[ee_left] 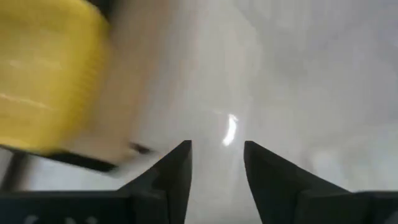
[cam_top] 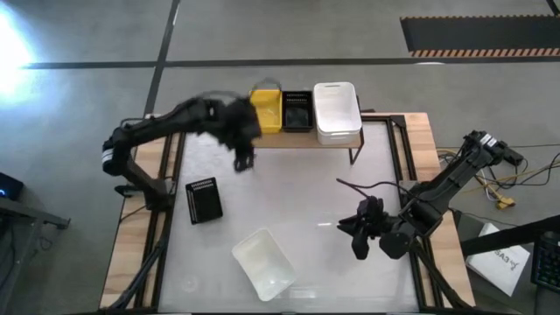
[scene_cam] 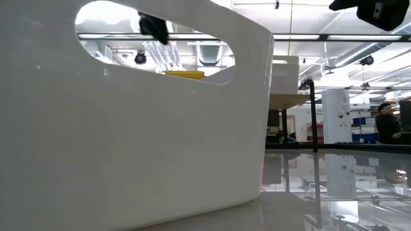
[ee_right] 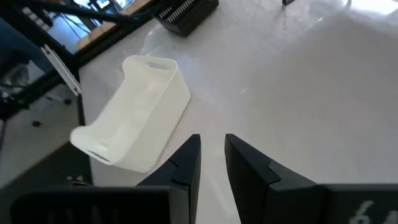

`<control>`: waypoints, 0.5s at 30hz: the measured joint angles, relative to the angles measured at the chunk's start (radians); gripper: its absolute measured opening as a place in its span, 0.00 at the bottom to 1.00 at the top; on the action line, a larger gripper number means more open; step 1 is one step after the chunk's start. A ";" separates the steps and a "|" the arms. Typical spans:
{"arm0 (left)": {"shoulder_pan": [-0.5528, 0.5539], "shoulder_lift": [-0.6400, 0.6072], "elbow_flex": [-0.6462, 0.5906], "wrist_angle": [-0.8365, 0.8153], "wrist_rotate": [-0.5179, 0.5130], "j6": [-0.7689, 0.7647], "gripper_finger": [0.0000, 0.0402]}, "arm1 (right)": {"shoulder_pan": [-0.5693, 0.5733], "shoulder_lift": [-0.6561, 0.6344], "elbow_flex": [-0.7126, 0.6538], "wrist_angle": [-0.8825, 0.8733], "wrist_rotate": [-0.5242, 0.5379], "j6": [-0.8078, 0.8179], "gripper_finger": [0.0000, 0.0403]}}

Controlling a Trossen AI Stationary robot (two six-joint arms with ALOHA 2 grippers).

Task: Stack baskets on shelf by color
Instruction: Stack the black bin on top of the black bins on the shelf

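Yellow basket (cam_top: 267,108) sat on shelf (cam_top: 302,140) at far table edge, beside black basket (cam_top: 297,111) and white basket (cam_top: 337,111). Second black basket (cam_top: 204,199) and second white basket (cam_top: 263,262) lay loose on table (cam_top: 297,201), well apart. Left gripper (cam_top: 242,160) hovered just in front of shelf near yellow basket, fingers parted, nothing between them. Right gripper (cam_top: 359,238) waited well above right side, fingers narrowly apart, empty. Judged next: clear shelf, fetch loose black basket, grip one rim squarely, lower level onto matching colour.
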 joint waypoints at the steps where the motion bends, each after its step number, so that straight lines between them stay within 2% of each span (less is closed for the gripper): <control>1: -0.040 -0.014 -0.013 -0.023 0.000 -0.034 0.31 | -0.005 0.005 0.000 0.000 0.000 -0.019 0.16; 7: -0.324 -0.120 -0.164 -0.034 -0.020 -0.348 0.24 | -0.060 0.013 0.000 -0.003 0.001 -0.139 0.16; 10: -0.465 -0.157 -0.281 0.013 -0.020 -0.571 0.22 | -0.097 0.007 0.000 -0.003 -0.001 -0.211 0.16; 12: -0.556 -0.173 -0.359 0.080 -0.019 -0.749 0.22 | -0.121 0.005 0.000 -0.002 0.000 -0.258 0.16; 15: -0.678 -0.185 -0.458 0.267 -0.019 -0.991 0.22 | -0.153 0.005 0.000 -0.003 -0.001 -0.323 0.16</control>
